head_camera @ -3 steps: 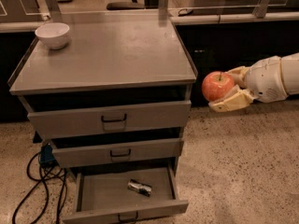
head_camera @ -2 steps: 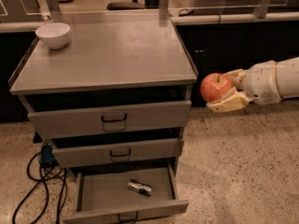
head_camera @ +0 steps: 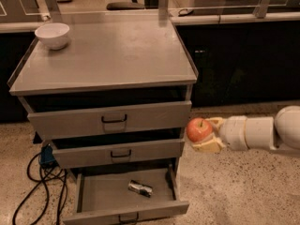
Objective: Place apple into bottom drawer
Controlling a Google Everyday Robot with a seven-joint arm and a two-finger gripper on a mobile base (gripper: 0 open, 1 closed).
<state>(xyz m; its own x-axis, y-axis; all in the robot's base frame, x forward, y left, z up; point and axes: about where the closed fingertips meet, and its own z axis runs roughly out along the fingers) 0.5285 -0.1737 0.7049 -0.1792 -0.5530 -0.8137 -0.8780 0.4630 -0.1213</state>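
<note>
The red apple (head_camera: 198, 129) with a yellowish blush sits between the cream fingers of my gripper (head_camera: 206, 134), which is shut on it. The white arm reaches in from the right edge. The gripper holds the apple in the air just right of the cabinet, level with the middle drawer's front. The bottom drawer (head_camera: 93, 197) is pulled open below and to the left; it is a shallow grey tray with a small dark and silver object (head_camera: 140, 188) lying in it.
A white bowl (head_camera: 52, 34) stands on the back left of the grey cabinet top (head_camera: 112, 55). The two upper drawers (head_camera: 112, 120) stand slightly open. Black cables and a blue plug (head_camera: 46, 156) lie on the speckled floor at the left.
The gripper with the apple has moved down and a little left, from the level of the top drawer to the level of the middle drawer.
</note>
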